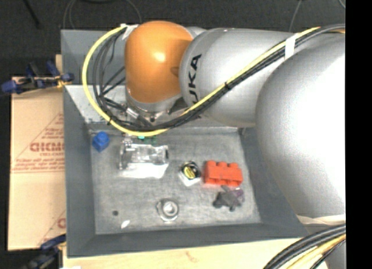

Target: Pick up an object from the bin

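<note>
Under the orange wrist cover (154, 58), toward the far left of the grey bin (78, 192), the gripper (143, 137) sits at the far edge of a crumpled clear, silvery plastic piece (142, 160); how its jaws stand cannot be told. A blue block (100, 141) lies just left, near the wall. To the right lie a small round yellow-and-black thing (189, 172), a red brick (222, 173), a dark grey piece (228, 198) and a metal ring (168, 208).
</note>
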Controlling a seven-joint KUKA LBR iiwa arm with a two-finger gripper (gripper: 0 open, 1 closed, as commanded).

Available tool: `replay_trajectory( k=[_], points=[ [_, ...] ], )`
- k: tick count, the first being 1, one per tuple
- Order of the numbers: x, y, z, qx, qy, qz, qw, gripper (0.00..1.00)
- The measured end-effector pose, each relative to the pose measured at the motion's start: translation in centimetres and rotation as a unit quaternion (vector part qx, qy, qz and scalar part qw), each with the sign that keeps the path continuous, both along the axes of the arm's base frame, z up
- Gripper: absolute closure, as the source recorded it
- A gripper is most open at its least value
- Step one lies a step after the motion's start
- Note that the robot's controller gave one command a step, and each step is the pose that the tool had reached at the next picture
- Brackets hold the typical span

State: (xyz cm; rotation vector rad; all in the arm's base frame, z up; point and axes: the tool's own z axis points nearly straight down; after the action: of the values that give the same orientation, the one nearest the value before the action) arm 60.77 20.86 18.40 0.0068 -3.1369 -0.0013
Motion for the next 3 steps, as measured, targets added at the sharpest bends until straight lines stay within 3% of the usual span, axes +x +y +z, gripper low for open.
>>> replay_trajectory(
  k=[1,2,3],
  points=[
    [1.7,-10.9,-9.3,-0.002,-0.0015,0.118,0.9931,0.00],
    [4.6,-7.1,-10.0,-0.001,-0.0046,0.111,0.9939,0.00],
    [3.2,-6.1,-10.8,0.002,-0.0092,0.287,0.9580,0.00]
  ],
)
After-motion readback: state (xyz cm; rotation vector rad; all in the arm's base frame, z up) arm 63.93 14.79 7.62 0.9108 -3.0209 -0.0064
